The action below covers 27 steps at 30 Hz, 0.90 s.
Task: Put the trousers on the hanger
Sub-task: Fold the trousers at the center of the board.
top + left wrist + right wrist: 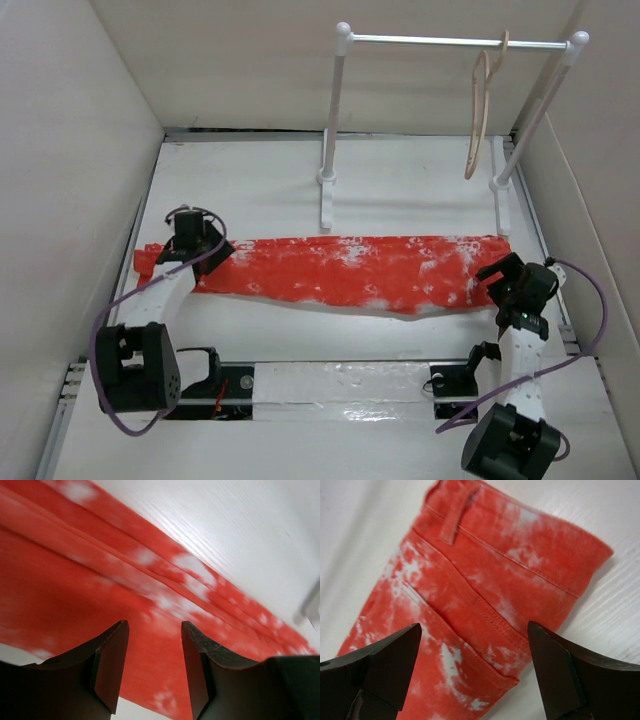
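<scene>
The trousers [340,272] are red-orange cloth with white mottled blotches. They lie flat on the desk [400,190], stretched out in 1 long band from left to right, the 2 legs laid together. The waistband [520,565], with a belt loop [454,522] and a stitched pocket [465,630], is at the right end; the leg ends reach the left side. The hanger [480,115], thin pale beige wood, hangs by its hook from the white rail [430,41] at the back right, seen almost edge-on and well apart from the trousers.

A white tubular rail [420,40] on two posts [333,110] stands at the far side of the white table [240,190], pale panels [80,100] around.
</scene>
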Each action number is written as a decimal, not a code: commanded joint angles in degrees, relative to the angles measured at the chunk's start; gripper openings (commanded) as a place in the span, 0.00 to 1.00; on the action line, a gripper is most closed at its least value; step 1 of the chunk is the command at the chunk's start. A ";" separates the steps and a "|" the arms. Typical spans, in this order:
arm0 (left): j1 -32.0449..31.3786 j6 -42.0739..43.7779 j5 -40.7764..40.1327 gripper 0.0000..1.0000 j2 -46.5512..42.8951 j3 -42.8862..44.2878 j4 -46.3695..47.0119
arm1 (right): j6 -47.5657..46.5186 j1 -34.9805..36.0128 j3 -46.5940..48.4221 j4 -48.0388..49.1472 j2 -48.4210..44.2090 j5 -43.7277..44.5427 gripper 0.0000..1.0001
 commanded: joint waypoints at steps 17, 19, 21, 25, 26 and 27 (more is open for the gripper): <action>-54.02 -7.23 -21.68 0.33 3.45 2.16 21.83 | -5.23 -4.83 3.74 16.97 16.68 -2.66 0.93; -56.04 -6.88 -23.88 0.30 3.89 2.60 22.80 | -2.78 -5.88 1.19 16.26 10.43 0.11 1.00; -58.25 -6.61 -24.24 0.20 3.72 2.43 24.47 | -1.20 -7.82 -0.40 16.34 10.06 -0.94 1.00; -59.66 -5.64 -23.01 0.09 2.93 0.68 27.19 | 0.48 -8.35 1.52 17.39 18.46 -3.65 1.00; -60.35 -5.56 -23.01 0.07 2.75 0.41 27.46 | 0.40 -8.35 1.87 18.53 20.59 -5.92 1.00; -60.36 -5.55 -22.92 0.07 2.66 -0.03 27.98 | 0.74 -9.13 2.83 19.93 22.78 -6.90 0.99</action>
